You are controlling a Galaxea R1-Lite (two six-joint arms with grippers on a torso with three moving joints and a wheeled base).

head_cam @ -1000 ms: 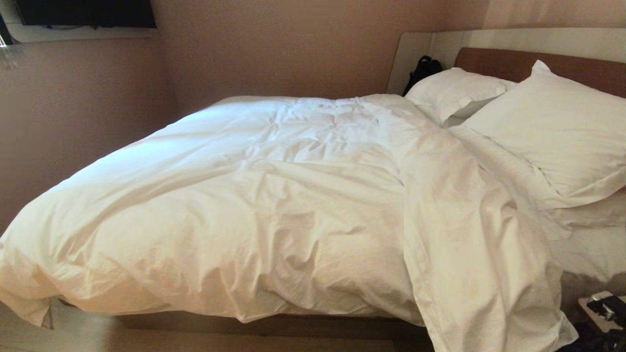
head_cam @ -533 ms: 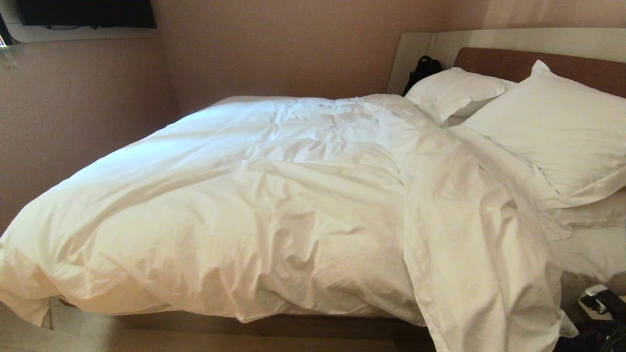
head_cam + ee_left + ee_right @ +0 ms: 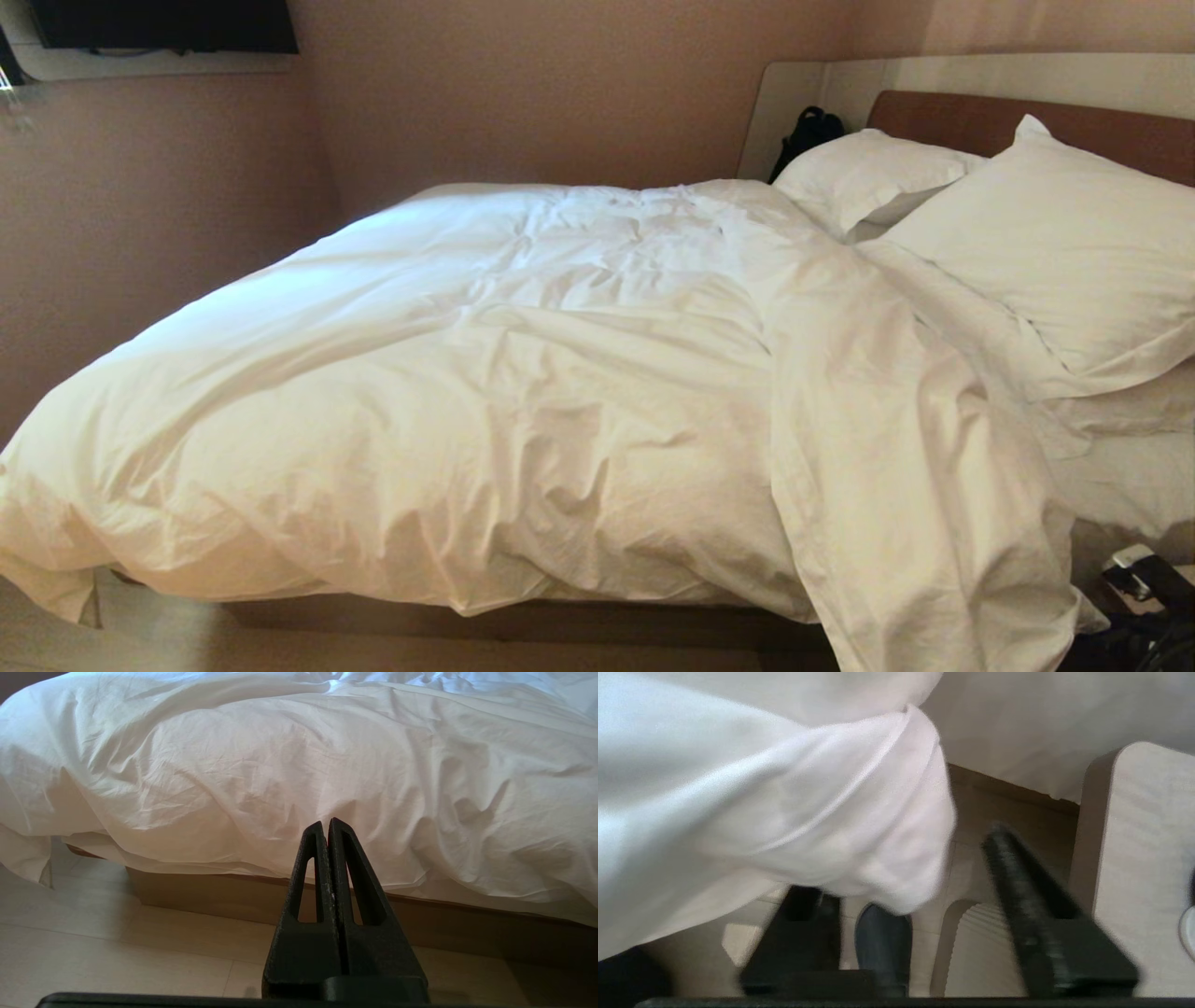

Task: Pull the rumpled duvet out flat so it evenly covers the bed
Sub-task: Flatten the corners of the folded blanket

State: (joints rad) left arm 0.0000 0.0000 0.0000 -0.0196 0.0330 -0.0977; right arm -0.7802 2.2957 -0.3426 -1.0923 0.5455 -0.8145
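Duvet [image 3: 523, 392] lies rumpled across the bed [image 3: 523, 623], its near right corner hanging over the side. Right gripper [image 3: 920, 877] straddles that hanging corner, jaws apart. Left gripper [image 3: 325, 826], clenched empty, hangs near the bed's near edge.

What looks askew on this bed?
The duvet lies rumpled and skewed: one corner spills off the bed toward the floor, leaving sheet bare below the pillows.
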